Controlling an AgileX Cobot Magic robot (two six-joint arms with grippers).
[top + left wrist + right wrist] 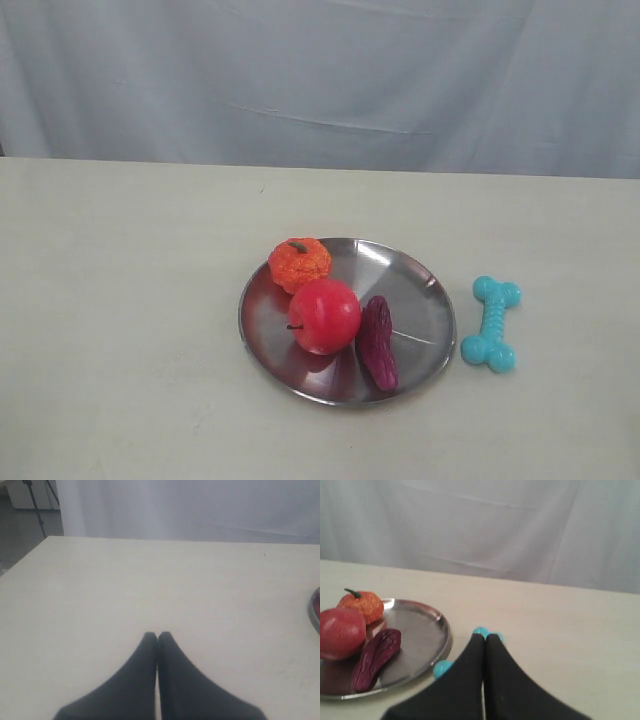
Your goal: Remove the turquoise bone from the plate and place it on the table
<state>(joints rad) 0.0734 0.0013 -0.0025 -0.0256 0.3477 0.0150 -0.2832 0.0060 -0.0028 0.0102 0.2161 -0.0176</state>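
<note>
Grey-white curtain [320, 80] closes off the back, and the pale counter [120, 330] spreads wide before it, bare on the left and along the near side. The steel plate [410, 285] sits right of centre and holds 3 things: a red apple [324, 315], an orange fruit [299, 263] touching it from behind, and a dark purple item [378, 342] just beside the apple.

The turquoise bone [491, 323] lies on the counter just beside the plate's right rim, with a strip of counter between them and no knob on the steel. I judge the placing done, with only retreat left.

The right end effector [485, 637] has its 2 fingers pressed together on nothing. Its tips line up with the bone in the right wrist view. The left end effector [157, 636] is likewise closed and empty over bare counter, with the plate's rim at the margin of its view. Neither arm shows in the exterior view, so both seem to stand clear.

Any further move should be a withdrawal up and back rather than a sideways sweep, because the rim is close to the bone. Open room lies right of the bone and toward the near edge.
</note>
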